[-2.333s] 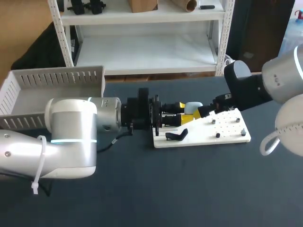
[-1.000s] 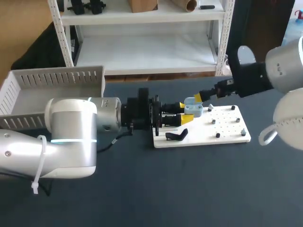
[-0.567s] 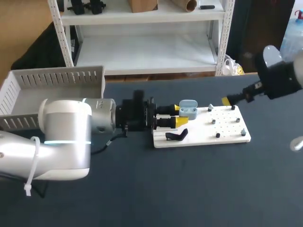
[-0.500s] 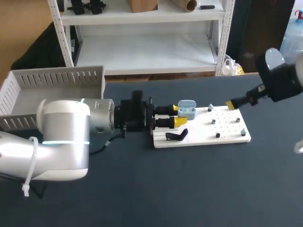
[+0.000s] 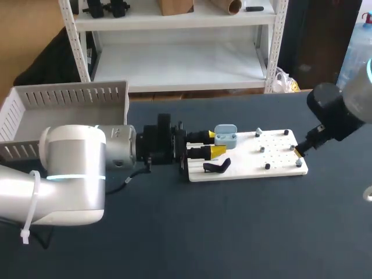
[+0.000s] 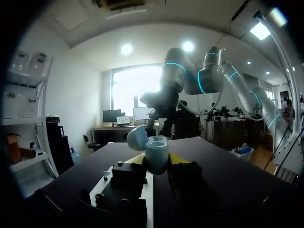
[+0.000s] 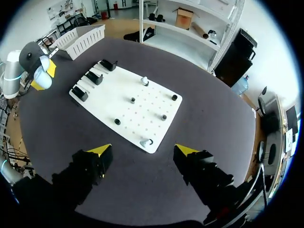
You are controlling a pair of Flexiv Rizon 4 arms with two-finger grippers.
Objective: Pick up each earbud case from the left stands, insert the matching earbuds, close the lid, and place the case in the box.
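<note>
Earbud case (image 6: pixel 156 153) clamped in left gripper (image 5: pixel 213 143), over left end of white pegboard (image 5: pixel 279 160); upright, long axis level, left-right, mouth up (lid (image 6: pixel 137 137) flipped open). Right gripper (image 7: pixel 142 149) fingers spread wide, above pegboard's right edge.

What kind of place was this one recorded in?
Probably a robotics lab test bench: a left arm and right arm over a dark table, a white peg board with black stands, a slotted white box, and a light-blue earbud case in the left gripper.
</note>
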